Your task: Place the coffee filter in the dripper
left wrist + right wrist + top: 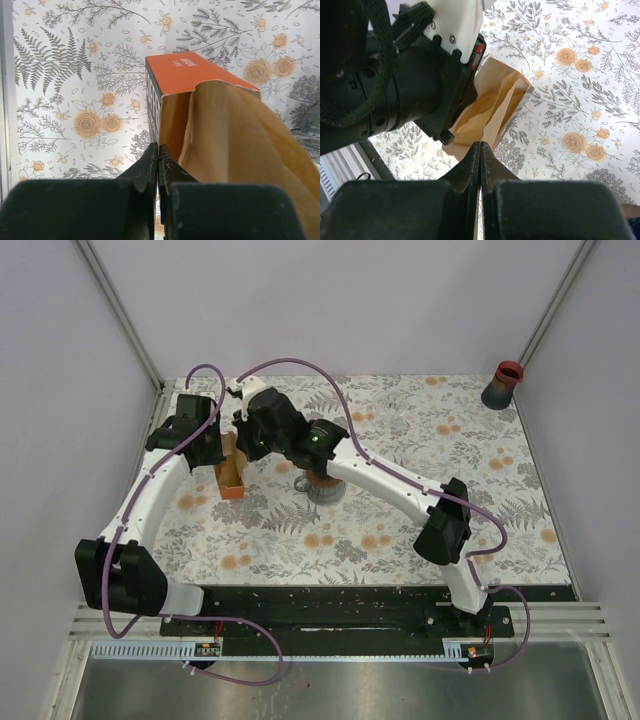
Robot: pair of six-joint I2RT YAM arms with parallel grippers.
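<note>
Showing the brown paper coffee filter [240, 150] bulging partway out of the open end of the orange filter box [190, 72], not yet in the dripper [322, 488]. Pinching the filter's free edge between the closed fingertips of the right gripper [480, 147], as seen in the right wrist view. Clamping one side wall of the box, at its open end, between the pressed-together fingers of the left gripper [158, 152]. Holding the box above the floral-patterned table [400, 530], toward the far left, with the grey dripper standing near it on the right and partly hidden beneath the right arm in the top view. Converging both wrists over the box. Standing well apart, at the far right corner, a dark cup [503, 383] with a red rim.
</note>
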